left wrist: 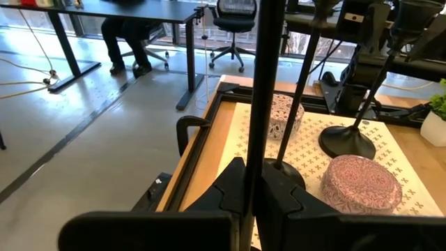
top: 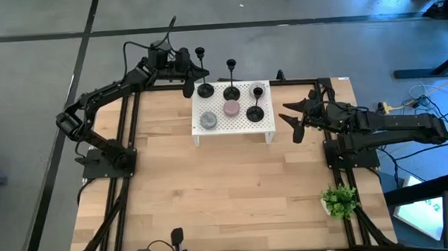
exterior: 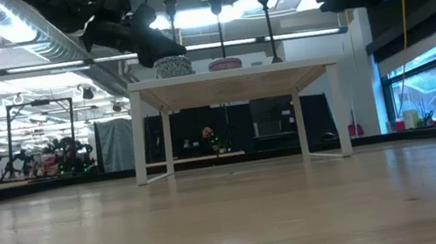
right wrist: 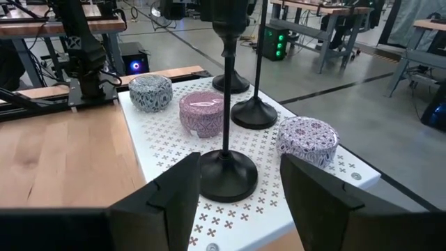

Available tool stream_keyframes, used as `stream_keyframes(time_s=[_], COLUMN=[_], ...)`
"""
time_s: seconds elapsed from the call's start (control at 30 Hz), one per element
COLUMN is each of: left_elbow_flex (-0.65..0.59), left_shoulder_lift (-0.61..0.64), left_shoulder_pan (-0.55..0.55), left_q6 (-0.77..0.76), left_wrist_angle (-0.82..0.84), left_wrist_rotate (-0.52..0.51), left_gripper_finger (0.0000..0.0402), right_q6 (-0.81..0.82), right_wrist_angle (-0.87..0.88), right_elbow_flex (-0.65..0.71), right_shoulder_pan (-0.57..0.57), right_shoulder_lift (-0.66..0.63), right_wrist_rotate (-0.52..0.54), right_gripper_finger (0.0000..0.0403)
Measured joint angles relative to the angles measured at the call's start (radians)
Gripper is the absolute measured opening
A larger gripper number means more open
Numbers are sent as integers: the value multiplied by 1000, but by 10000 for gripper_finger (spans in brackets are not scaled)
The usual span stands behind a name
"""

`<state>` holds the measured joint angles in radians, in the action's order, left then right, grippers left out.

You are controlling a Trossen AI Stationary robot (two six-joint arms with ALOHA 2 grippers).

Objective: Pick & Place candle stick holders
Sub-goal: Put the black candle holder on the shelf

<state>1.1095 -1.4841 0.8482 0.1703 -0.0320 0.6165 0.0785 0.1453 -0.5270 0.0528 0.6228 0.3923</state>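
Three black candle stick holders are on a white perforated stand [top: 244, 128]: a far-left one [top: 204, 86], a middle one [top: 231, 88] and a right one [top: 256, 112]. My left gripper [top: 191, 81] is at the stand's far-left corner, shut on the far-left holder's stem [left wrist: 268, 84]. That holder's base is hidden under the fingers in the left wrist view. My right gripper [top: 295, 118] is open and empty just right of the stand. It faces the right holder [right wrist: 226, 171], whose base rests on the stand. My left gripper [left wrist: 252, 178] pinches the far-left holder's thin stem [left wrist: 268, 132] between its two fingers, below the stem's middle. The fingers come level from the table's far-left side and lie across the stem. The holder stands upright. Its base rests on the stand.
Three round tins sit on the stand: grey [top: 208, 121], pink [top: 231, 108] and patterned [right wrist: 306, 139]. A small green plant [top: 339, 200] stands at the table's near right edge. Bare wooden table [top: 228, 195] lies in front of the stand.
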Motion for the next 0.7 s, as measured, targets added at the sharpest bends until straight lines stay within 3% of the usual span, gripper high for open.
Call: stream_keyframes(time_s=[0.7], left_elbow_flex=[0], left_shoulder_lift=[0], left_shoulder_pan=[0], left_q6=[-26], left_wrist_angle=[8], left_wrist_rotate=[5], left_gripper_finger=[15], right_q6=[1], right_wrist_angle=[0], right_elbow_flex=[0], right_shoulder_pan=[0], right_shoulder_lift=[0], right_wrist_rotate=[0], right_gripper_finger=[201])
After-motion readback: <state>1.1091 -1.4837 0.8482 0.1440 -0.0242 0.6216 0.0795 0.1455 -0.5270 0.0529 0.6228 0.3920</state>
